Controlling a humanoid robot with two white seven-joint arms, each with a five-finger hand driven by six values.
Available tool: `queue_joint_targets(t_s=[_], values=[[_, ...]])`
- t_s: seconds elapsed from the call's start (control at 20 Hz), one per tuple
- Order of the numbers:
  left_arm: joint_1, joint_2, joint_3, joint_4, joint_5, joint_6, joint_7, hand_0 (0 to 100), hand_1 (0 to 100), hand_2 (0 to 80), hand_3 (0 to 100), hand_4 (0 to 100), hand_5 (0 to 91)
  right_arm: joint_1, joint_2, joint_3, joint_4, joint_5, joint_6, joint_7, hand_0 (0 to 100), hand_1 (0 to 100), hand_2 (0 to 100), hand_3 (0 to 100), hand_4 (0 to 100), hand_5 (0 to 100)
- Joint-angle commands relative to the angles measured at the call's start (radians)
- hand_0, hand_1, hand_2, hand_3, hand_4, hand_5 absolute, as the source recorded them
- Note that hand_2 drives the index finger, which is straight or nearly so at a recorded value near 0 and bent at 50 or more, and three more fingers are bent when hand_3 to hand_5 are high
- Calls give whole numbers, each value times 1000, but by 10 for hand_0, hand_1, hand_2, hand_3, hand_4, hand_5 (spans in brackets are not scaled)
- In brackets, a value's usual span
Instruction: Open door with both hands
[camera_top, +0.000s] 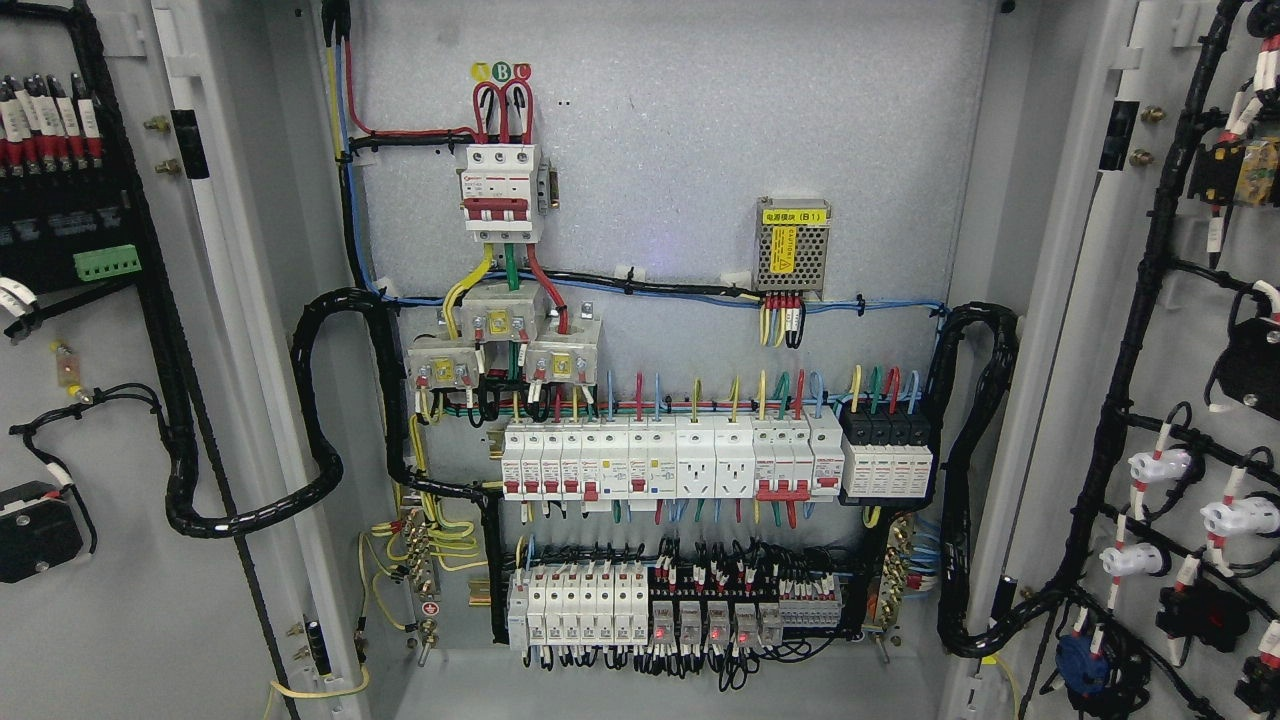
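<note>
Both doors already swung wide, judging by the inner faces turned toward the camera; opening step apparently complete.

Largest first: grey sheet-metal back panel of the cabinet (680, 150), fully exposed, so placed to carry the wiring gear behind closed doors. At the picture's left, pale grey steel left door leaf (120, 600), folded outward, inner side showing black terminal blocks and a green connector. At the picture's right, matching grey right door leaf (1060, 400), likewise folded out, inner side studded with white and black switch backs and lamp bodies. Thick black corrugated cable looms (320, 440) hung in slack loops from panel to each door, presumably left long so the leaves can swing without strain.

Smaller: long row of white miniature breakers with red toggles (670, 465) on a rail across the middle; lower row of white breakers and relays with red lights (650, 600); white three-pole main breaker with red wires (503, 190) at the top; perforated metal power supply with a yellow label (792, 245).

No robot hand or arm visible anywhere; finger state impossible to tell, nothing seen held.
</note>
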Motion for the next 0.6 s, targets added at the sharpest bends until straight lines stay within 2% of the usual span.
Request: queue_joint_targets(t_s=[0.0, 0.3, 0.55], values=[[6, -32, -54, -16, -12, 0, 1, 288, 0, 27, 27, 34, 0, -3, 66, 84, -63, 15, 0, -3, 218, 0, 0, 0, 0, 0], [5, -36, -38, -19, -13, 0, 1, 288, 0, 27, 27, 34, 0, 15, 58, 82, -48, 18, 6, -3, 218, 0, 0, 0, 0, 0], [3, -36, -22, -22, -13, 1, 1, 288, 0, 27, 27, 34, 0, 16, 60, 82, -11, 16, 38, -5, 218, 0, 0, 0, 0, 0]])
